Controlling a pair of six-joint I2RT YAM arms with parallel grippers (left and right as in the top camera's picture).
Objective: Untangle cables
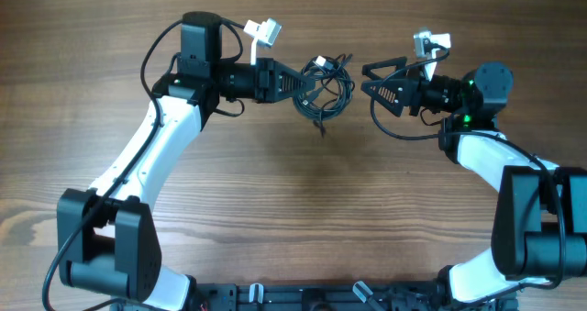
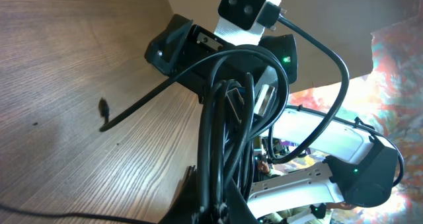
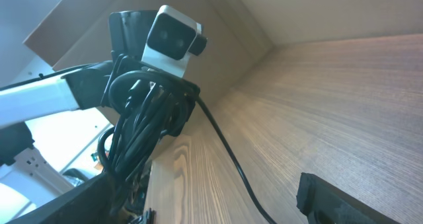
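The cables [image 1: 326, 86] are a tangled bundle of thin black loops, lifted off the wooden table between the two arms. My left gripper [image 1: 299, 83] is shut on the bundle's left side. In the left wrist view the cables [image 2: 225, 118] rise from the jaws [image 2: 218, 207], and one loose end with a small connector tip [image 2: 104, 109] hangs to the left. My right gripper [image 1: 366, 80] is open and empty, just right of the bundle. In the right wrist view the cables [image 3: 139, 128] hang at the left.
The wooden table [image 1: 303, 210] lies under both arms. A thicker black robot cable [image 1: 390, 127] loops below the right wrist. Both wrist cameras [image 1: 266, 31] stick up above the grippers.
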